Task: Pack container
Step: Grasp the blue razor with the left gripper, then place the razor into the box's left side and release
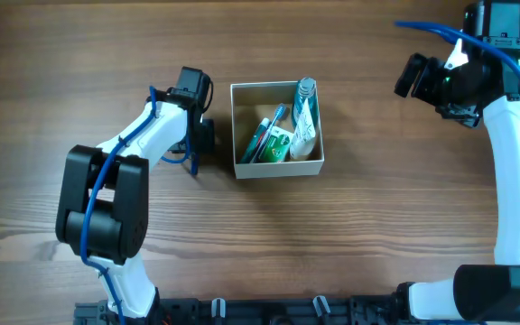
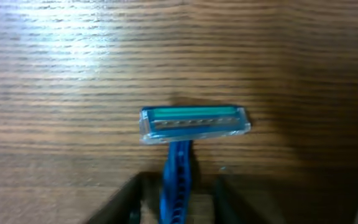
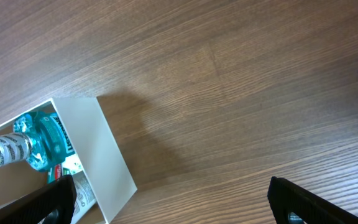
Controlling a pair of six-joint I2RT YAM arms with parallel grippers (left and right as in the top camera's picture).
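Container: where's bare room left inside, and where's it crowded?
Free: tan floor along the container left wall, widest at the top-left corner in the overhead view. Crowded: middle and right, where bottle, white tube and green pack lie packed to the right wall. Outside, bare table to its right.

Blue razor [image 2: 194, 121] with teal strip; white-walled container [image 1: 278, 167], tan inside; brown wood-grain table [image 1: 377, 226]

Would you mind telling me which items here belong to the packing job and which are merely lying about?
Part of the job:
- container
- blue razor, on the table between the left gripper's fingers
- bottle and green-white packs, already inside the container

Not part of it:
- wooden table; no stray items visible
- right gripper, open and empty, off to the side
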